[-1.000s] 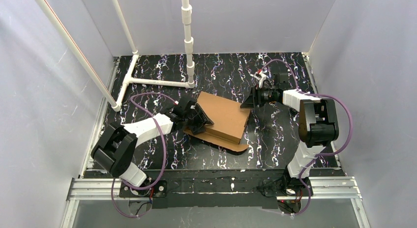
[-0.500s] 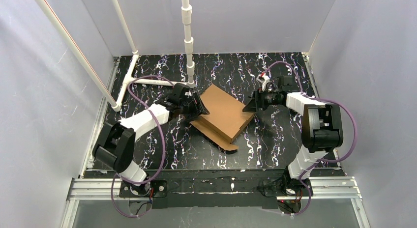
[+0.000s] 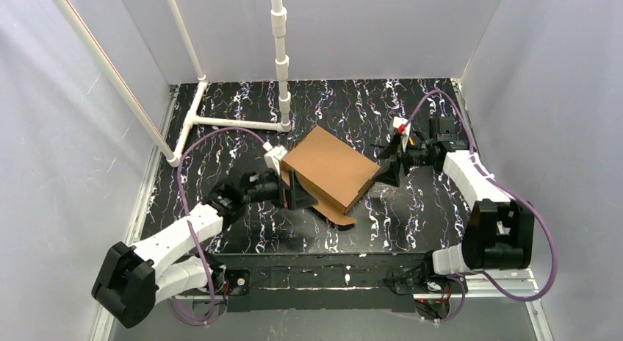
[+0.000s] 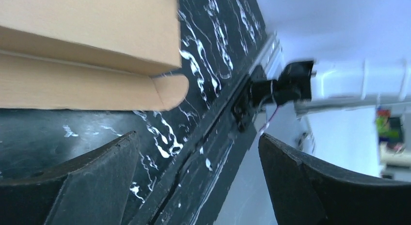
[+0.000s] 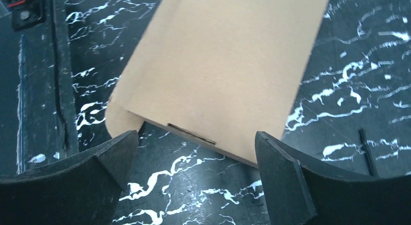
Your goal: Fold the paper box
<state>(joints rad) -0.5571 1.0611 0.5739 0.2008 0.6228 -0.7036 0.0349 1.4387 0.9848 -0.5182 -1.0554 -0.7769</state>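
The paper box point(image 3: 329, 167), plain brown cardboard, lies closed and low in the middle of the black marbled table, with a rounded flap point(image 3: 339, 214) sticking out at its near corner. My left gripper point(image 3: 290, 188) stands open just off the box's near-left side. In the left wrist view the box point(image 4: 87, 40) fills the upper left, and nothing is between the left gripper's point(image 4: 198, 142) fingers. My right gripper point(image 3: 387, 170) is open at the box's right end. In the right wrist view the box point(image 5: 228, 65) lies just beyond the right gripper point(image 5: 196, 137), apart from it.
A white pipe frame point(image 3: 235, 122) lies on the table at the back left, with an upright pipe point(image 3: 279, 54) rising from it. Grey walls close in three sides. The metal rail point(image 3: 323, 278) runs along the near edge. The right arm's base point(image 4: 339, 84) shows in the left wrist view.
Both grippers have opened and come off the box. The left arm has drawn back toward the near edge and the right arm has risen. The box turned earlier and now lies still.
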